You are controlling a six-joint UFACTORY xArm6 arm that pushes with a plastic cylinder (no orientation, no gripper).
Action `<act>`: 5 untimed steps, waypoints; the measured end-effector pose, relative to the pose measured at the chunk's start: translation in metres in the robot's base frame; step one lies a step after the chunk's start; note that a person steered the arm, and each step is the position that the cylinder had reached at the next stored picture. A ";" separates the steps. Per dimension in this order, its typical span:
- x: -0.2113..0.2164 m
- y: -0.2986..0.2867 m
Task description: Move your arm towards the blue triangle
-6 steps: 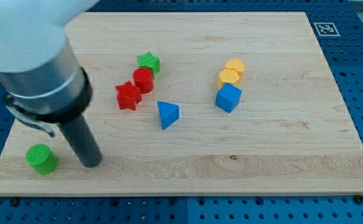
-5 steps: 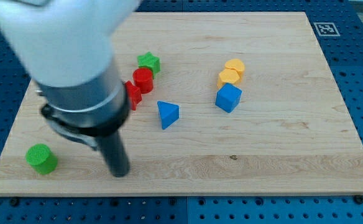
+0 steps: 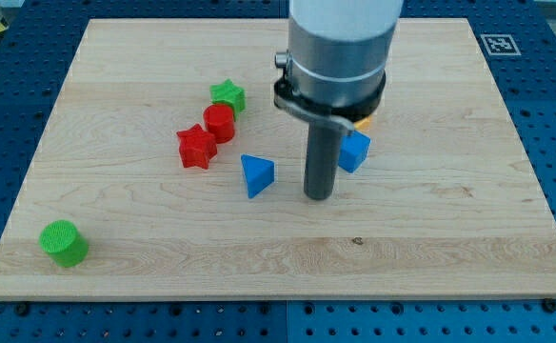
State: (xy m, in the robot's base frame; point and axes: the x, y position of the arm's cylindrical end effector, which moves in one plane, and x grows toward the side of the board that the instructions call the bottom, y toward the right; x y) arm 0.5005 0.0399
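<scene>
The blue triangle (image 3: 257, 175) lies near the middle of the wooden board (image 3: 430, 238). My tip (image 3: 318, 196) rests on the board just to the triangle's right and slightly lower in the view, with a small gap between them. The rod and arm body rise above it and hide part of the blocks behind.
A blue cube (image 3: 355, 151) sits right behind the rod, with a yellow block (image 3: 363, 123) mostly hidden by the arm. A red star (image 3: 196, 147), red cylinder (image 3: 220, 123) and green star (image 3: 228, 94) cluster left of the triangle. A green cylinder (image 3: 64, 242) is at the bottom left.
My tip has swept from the board's bottom left, near the green cylinder, rightward to just right of the blue triangle. No block has moved.
</scene>
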 end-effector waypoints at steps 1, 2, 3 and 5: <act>-0.029 0.000; -0.035 -0.012; -0.035 -0.028; -0.034 -0.070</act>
